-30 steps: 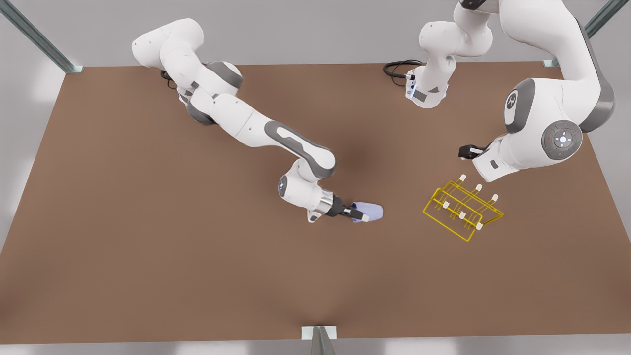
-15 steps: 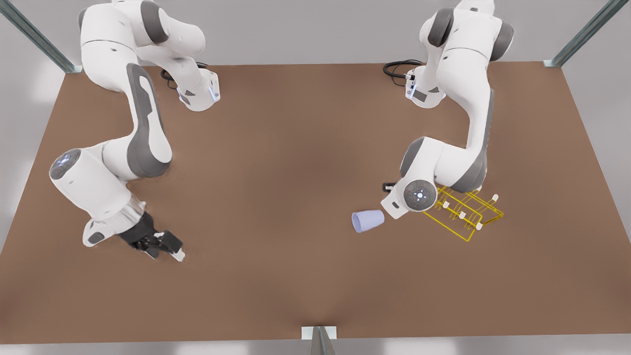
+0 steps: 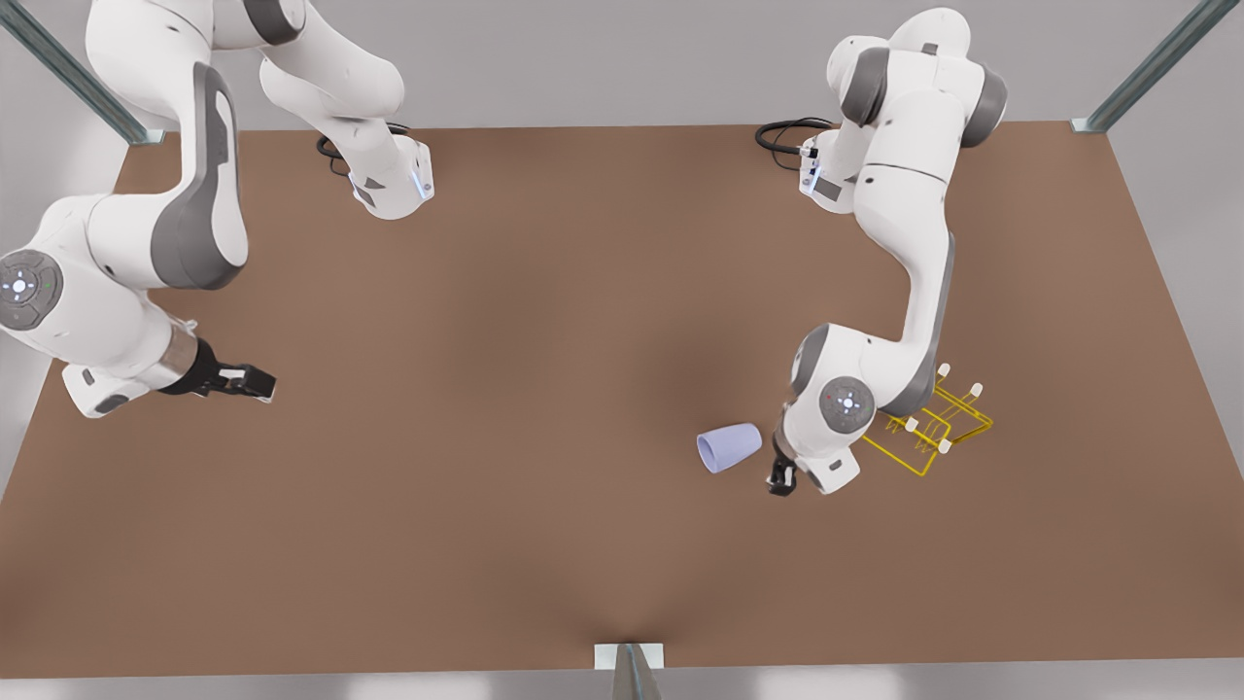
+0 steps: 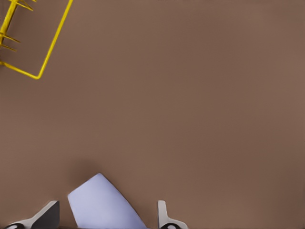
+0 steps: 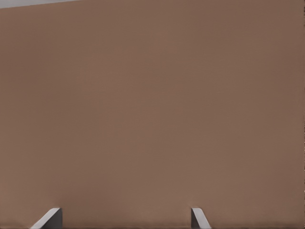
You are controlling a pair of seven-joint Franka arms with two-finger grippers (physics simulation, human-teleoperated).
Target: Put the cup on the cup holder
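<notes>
Brown bench (image 3: 544, 544) all round. On the front view's left, the right gripper (image 3: 255, 381) hovers over bare bench, fingers (image 5: 47, 218) spread wide, nothing between them. The cup (image 3: 729, 447) lies tipped on its side, sitting between the left gripper's (image 3: 780, 479) open fingers (image 4: 164, 217), untouched. The cup holder (image 3: 938, 428) stands just beyond, partly hidden by that arm.

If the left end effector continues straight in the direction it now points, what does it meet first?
Most likely the cup, lying on its side between the open fingers of the left end effector. Past it is the bare table; depth is unclear.
</notes>
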